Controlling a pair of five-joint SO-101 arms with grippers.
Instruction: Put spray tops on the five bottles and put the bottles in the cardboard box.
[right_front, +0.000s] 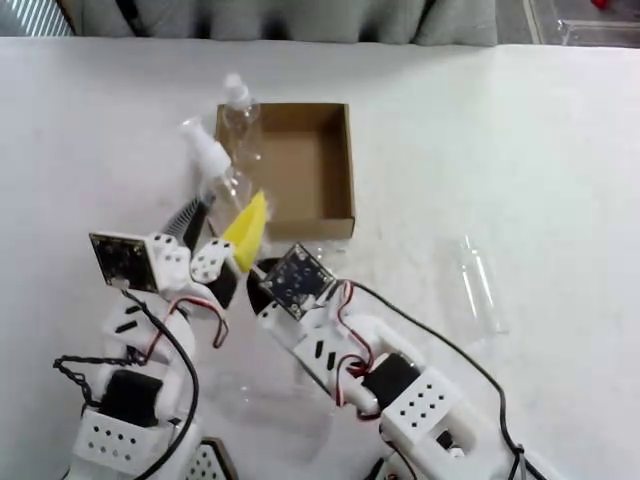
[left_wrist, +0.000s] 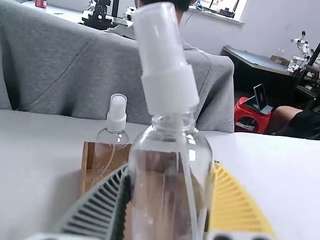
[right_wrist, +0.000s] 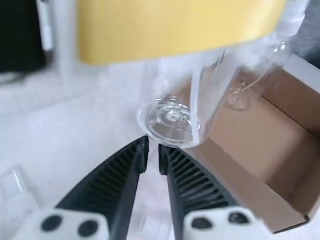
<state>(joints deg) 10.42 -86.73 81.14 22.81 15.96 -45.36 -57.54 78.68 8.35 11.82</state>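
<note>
The left gripper (left_wrist: 170, 172), one grey ribbed finger and one yellow, is clamped around a clear plastic bottle with a white spray top (right_front: 222, 180), and it holds that bottle just outside the left wall of the open brown cardboard box (right_front: 300, 170), near the box's front corner, nozzle leaning away from the box. Inside the box, tucked into its far left corner, stands a second clear bottle wearing a white spray top (right_front: 240, 120). The right gripper (right_wrist: 152, 148) sits in front of the box, right under the held bottle's round base, its black ribbed fingers pinched nearly together with nothing between them. Well off to the right of the box, a third clear bottle (right_front: 482, 285) lies on its side on the white table (right_front: 520, 130).
</note>
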